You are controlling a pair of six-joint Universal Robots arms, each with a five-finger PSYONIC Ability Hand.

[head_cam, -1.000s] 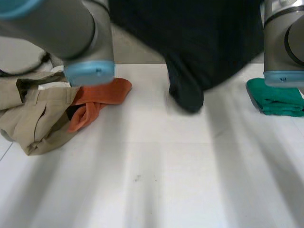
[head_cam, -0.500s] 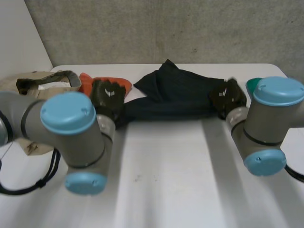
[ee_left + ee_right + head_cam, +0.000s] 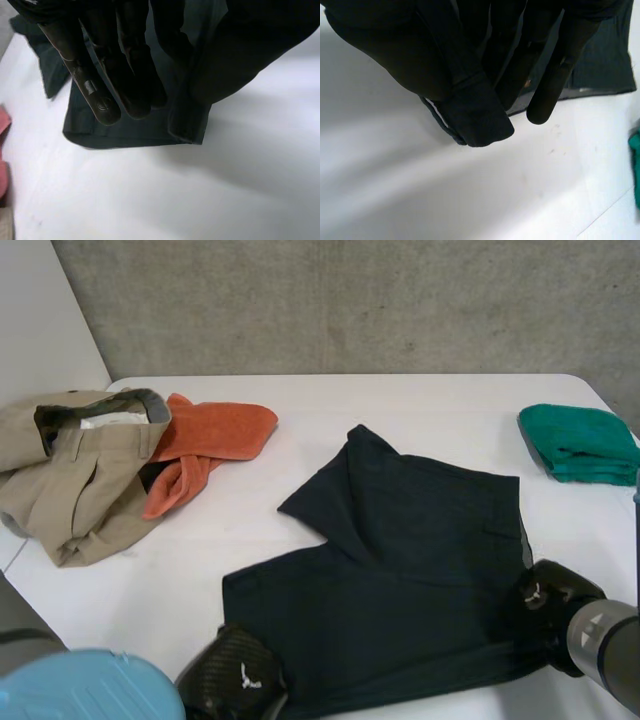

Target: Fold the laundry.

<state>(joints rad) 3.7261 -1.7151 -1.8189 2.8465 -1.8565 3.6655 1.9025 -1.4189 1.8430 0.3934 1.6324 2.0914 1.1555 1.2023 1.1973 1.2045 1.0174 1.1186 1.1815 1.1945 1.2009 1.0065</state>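
A dark navy garment [image 3: 400,570] lies spread across the middle of the white table [image 3: 300,410], with one flap pointing toward the far side. My left hand [image 3: 232,685] sits at its near left corner and my right hand [image 3: 553,605] at its near right corner. In the left wrist view my left hand [image 3: 100,75] holds a fold of the garment [image 3: 190,125] pinched beside its straight fingers, just above the table. The right wrist view has my right hand [image 3: 555,75] pinching a hem of the garment [image 3: 475,120], which hangs from it over the table.
Crumpled beige trousers [image 3: 70,480] lie at the far left, with an orange towel [image 3: 215,435] beside them. A folded green cloth [image 3: 580,445] sits at the far right edge. A grey wall stands behind the table.
Both arms swung the dark garment out over the table, then drew back toward the near edge. The garment now lies spread flat, with the hands still on its near corners.
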